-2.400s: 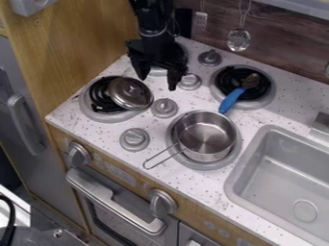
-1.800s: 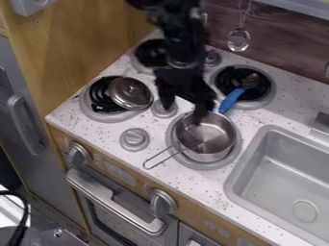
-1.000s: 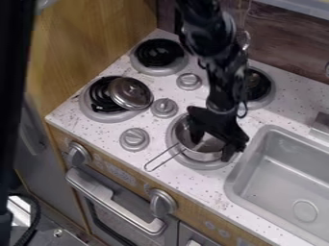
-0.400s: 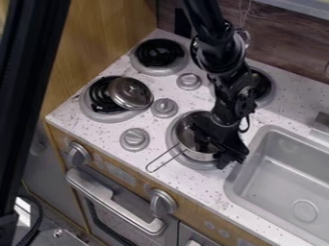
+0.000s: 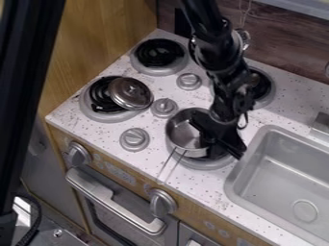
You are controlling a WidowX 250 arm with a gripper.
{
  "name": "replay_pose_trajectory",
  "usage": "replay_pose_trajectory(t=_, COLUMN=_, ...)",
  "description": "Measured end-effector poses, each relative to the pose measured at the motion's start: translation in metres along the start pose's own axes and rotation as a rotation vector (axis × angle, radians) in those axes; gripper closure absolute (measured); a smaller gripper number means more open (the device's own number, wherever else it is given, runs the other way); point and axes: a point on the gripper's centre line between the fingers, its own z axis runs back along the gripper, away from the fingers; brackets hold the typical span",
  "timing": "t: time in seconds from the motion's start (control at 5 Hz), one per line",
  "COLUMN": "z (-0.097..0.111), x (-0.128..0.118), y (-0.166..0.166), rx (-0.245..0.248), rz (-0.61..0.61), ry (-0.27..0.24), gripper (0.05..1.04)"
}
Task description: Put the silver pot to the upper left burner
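One black robot arm [image 5: 221, 53] is hanging down into the view from the top edge, right of the middle, and its lower part is leaning a little to the right. At its end, the gripper [image 5: 223, 146] is pointing downward at the right side of the silver pot [image 5: 183, 134], and it is covering a part of the rim there. It is clamping the wall. The pot is sitting over the left part of the lower right burner [image 5: 199, 166], and its wire handle [image 5: 170, 167] is pointing to the front edge of the counter [image 5: 96, 129]. The arm is also hiding a part of the upper right burner [image 5: 270, 91]. The upper left burner [image 5: 158, 53] is showing its black coil, and on the lower left burner [image 5: 96, 114] a metal lid [image 5: 130, 92] is lying over the right part.
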Motion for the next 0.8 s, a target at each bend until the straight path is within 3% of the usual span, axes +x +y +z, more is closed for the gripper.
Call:
replay_pose_trajectory(t=0.2, z=0.007, x=0.032, y=0.043, rx=0.047, rz=0.082, ry=-0.083, gripper=0.999)
replay_pose_trajectory(t=0.4, z=0.015, x=0.082, y=0.09, rx=0.117, rz=0.131, ry=-0.15, gripper=1.008)
replay_pose_trajectory(t=0.6, z=0.001, x=0.104, y=0.118, rx=0.143, rz=0.137, ry=-0.111, gripper=1.009)
replay_pose_trajectory(t=0.8, z=-0.01, x=0.123, y=0.145, rx=0.18, rz=0.122, ry=-0.138, gripper=1.009)
